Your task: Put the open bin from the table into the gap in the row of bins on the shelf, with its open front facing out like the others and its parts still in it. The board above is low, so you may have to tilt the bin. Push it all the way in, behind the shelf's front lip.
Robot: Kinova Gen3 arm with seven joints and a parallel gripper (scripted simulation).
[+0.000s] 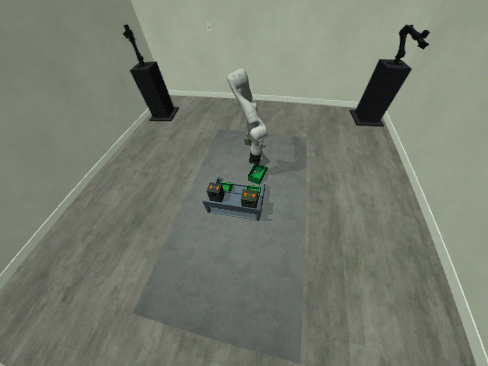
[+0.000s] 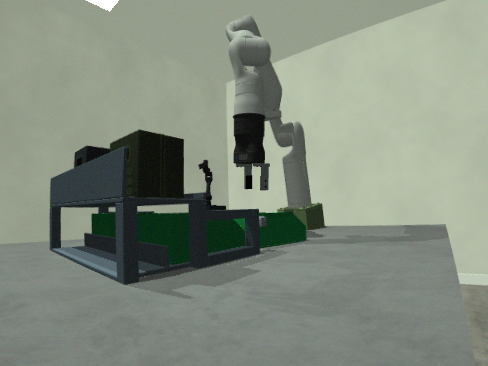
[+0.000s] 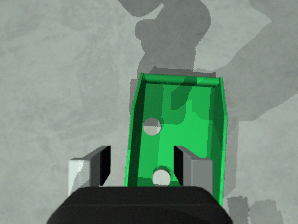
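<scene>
one pale robot arm (image 1: 247,107) (image 2: 248,97), one claw (image 1: 254,163) (image 2: 256,183) (image 3: 142,159), one table (image 1: 225,270) (image 2: 300,310) (image 3: 50,75), one shelf (image 1: 232,204) (image 2: 90,185); one green bin (image 1: 257,174) (image 2: 282,231) (image 3: 192,137) outside it, two green bins (image 1: 226,187) (image 2: 175,240) in it; two round parts (image 3: 152,127) visible, two dark boxes (image 1: 249,199) (image 2: 157,165), two black stands (image 1: 152,90), two black arms (image 1: 134,45).

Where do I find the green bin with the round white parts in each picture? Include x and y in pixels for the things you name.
Top: the green bin (image 1: 257,174) (image 3: 192,135) is near the centre, just beyond the shelf.
Exterior: a green bin side shows right of the shelf, low down; I can't be sure it's the same bin.
Wrist: right of centre, running down behind the gripper (image 1: 255,164) (image 2: 256,189) (image 3: 142,167).
Shared landmark: the gripper.
</scene>
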